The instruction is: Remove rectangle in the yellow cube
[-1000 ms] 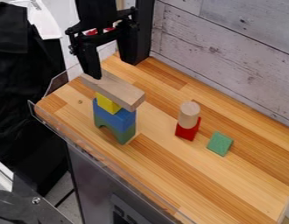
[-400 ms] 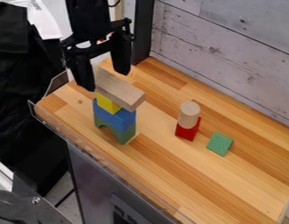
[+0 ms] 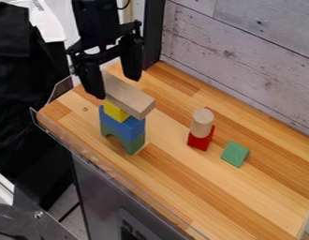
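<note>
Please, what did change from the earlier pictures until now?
The gripper has come down; its open jaws now appear to straddle the wooden rectangle's upper-left end. Nothing visibly taken hold of or let go. The rectangle stays on the yellow cube; the other blocks are unchanged.

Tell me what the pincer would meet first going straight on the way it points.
Most likely the upper-left end of the wooden rectangle atop the yellow cube: the open pincer hangs there, pointing down. Depth is unclear, so its fingers might instead pass either side.
</note>
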You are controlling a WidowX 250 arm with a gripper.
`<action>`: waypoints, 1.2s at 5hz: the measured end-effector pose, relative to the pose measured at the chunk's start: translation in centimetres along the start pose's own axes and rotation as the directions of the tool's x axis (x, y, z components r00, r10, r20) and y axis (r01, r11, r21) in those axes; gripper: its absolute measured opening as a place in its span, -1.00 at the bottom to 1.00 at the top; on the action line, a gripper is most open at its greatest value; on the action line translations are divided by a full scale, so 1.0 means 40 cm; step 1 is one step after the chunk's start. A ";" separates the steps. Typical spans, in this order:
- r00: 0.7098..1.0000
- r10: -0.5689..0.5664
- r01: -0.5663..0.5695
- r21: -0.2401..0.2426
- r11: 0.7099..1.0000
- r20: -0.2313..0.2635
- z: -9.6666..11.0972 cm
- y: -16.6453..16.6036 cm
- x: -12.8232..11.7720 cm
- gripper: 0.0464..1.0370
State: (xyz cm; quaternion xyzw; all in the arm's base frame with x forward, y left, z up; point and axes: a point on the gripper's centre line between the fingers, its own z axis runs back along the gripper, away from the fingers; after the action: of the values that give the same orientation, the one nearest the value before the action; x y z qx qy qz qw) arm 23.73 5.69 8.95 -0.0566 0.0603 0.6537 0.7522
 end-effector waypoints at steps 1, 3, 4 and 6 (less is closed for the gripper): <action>1.000 0.004 -0.004 0.007 1.000 -0.009 -0.012 -0.003 0.001 0.92; 0.999 -0.011 0.011 0.004 1.000 -0.037 -0.025 -0.003 0.003 0.27; 0.999 -0.019 0.020 0.028 0.999 -0.042 -0.024 0.006 0.002 0.02; 0.999 -0.024 0.024 0.000 1.000 -0.040 0.009 -0.021 0.005 0.02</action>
State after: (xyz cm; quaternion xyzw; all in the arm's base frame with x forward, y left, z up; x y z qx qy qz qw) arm 24.58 5.83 9.29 -0.0703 0.0750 0.6434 0.7586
